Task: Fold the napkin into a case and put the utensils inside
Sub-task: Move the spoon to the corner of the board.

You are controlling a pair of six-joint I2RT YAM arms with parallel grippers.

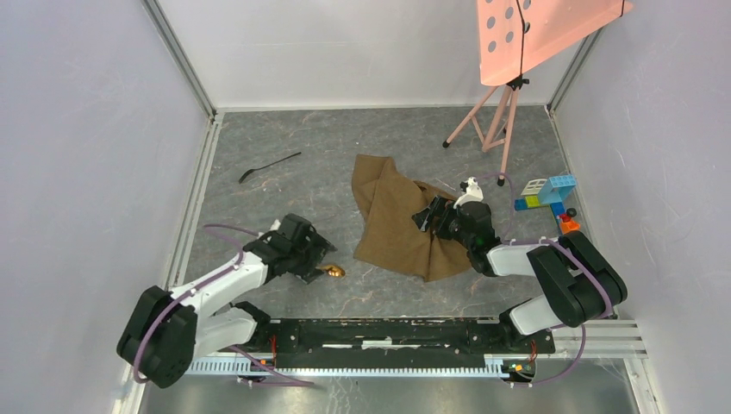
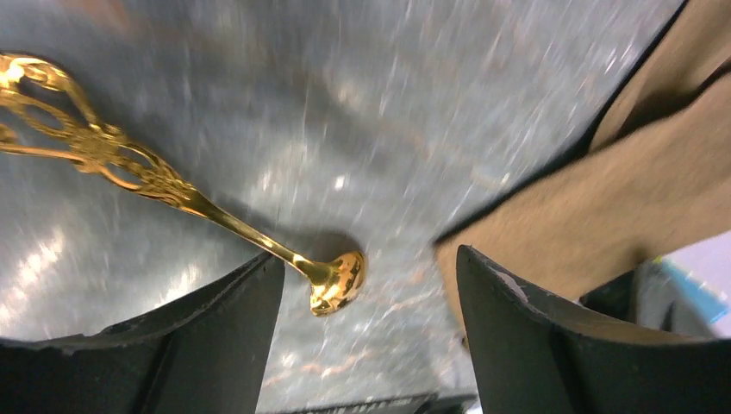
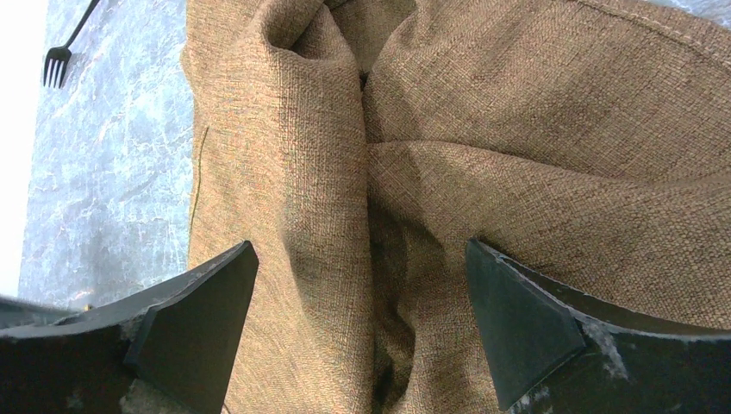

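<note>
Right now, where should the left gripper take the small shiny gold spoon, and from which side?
Probably the slim neck of the small shiny gold spoon, just behind its bowl, from straight above, fingers across it. It lies flat on the grey marbled table, so nothing gets under it from the side, and the rounded bowl would likely slip. The open left gripper straddles the bowl.

Bright, even light; left-wrist blur
</note>
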